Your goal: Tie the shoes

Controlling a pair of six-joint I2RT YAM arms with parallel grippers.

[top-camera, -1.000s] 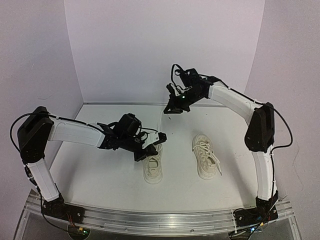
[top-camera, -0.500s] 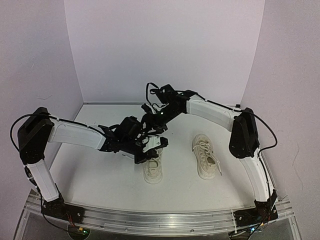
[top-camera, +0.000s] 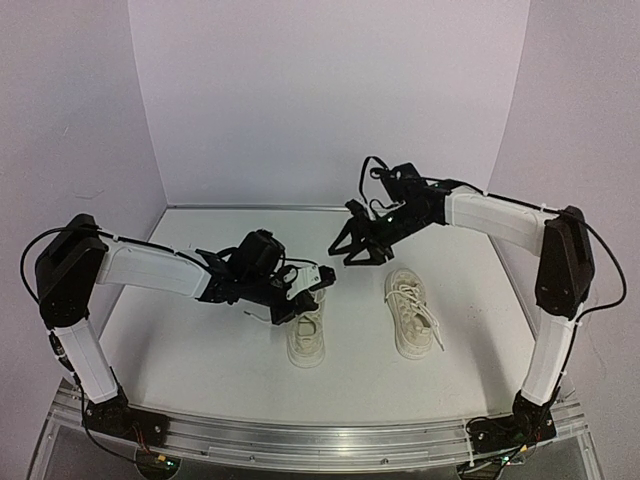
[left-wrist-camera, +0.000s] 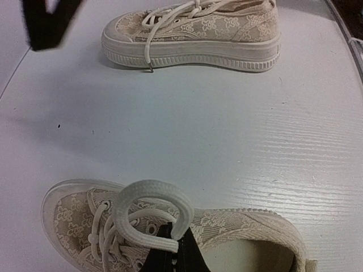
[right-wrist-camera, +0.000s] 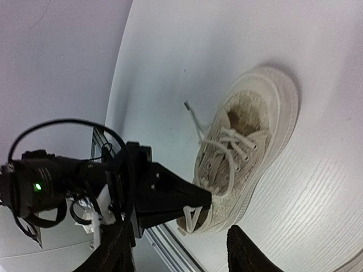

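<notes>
Two cream sneakers stand side by side on the white table. My left gripper (top-camera: 314, 287) hovers over the toe end of the left shoe (top-camera: 305, 340) and is shut on a loop of its white lace (left-wrist-camera: 148, 207). From the left wrist its black fingertips (left-wrist-camera: 180, 256) pinch the loop's two ends just above the shoe (left-wrist-camera: 244, 229). The right gripper (top-camera: 345, 250) hangs open above the table behind the shoes, holding nothing. Its view looks down on the left shoe (right-wrist-camera: 249, 153), the left gripper (right-wrist-camera: 170, 198) and a loose lace end (right-wrist-camera: 193, 116). The right shoe (top-camera: 411, 315) lies untouched, laces loose.
White walls close off the back and both sides of the table (top-camera: 200, 350). A metal rail (top-camera: 300, 440) runs along the near edge by the arm bases. The right arm's elbow (top-camera: 562, 262) stands high at the right wall.
My right gripper came down from the back, swung left towards the left gripper, then drew back to the middle with its jaws now open. The left gripper kept still, shut on the loop.
</notes>
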